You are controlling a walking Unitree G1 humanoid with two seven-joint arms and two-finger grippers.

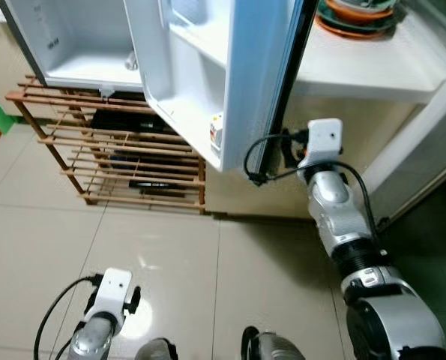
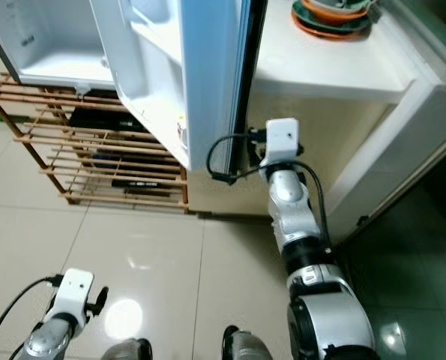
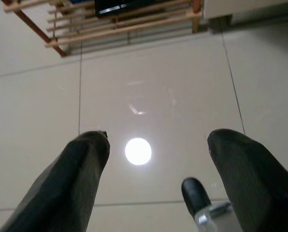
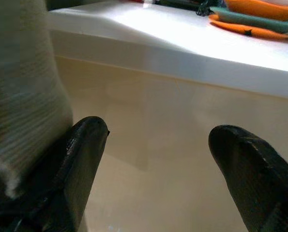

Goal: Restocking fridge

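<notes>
The white fridge (image 1: 80,45) stands open, its lower compartment bare inside but for a small grey object. Its open door (image 1: 241,82) swings out toward me, and a small carton (image 1: 216,132) sits in the lowest door shelf. My right gripper (image 4: 156,159) is raised at the door's outer edge, open, with nothing between the fingers. One finger (image 4: 81,159) lies right beside the door edge (image 4: 22,96); whether it touches is unclear. My left gripper (image 3: 156,164) hangs low over the tiled floor, open and holding nothing.
A slatted wooden rack (image 1: 118,157) holding dark flat items stands under the fridge. To the right, a white counter (image 1: 365,71) carries stacked orange and green plates (image 1: 357,15). Glossy beige tiles (image 1: 170,255) lie in front of me.
</notes>
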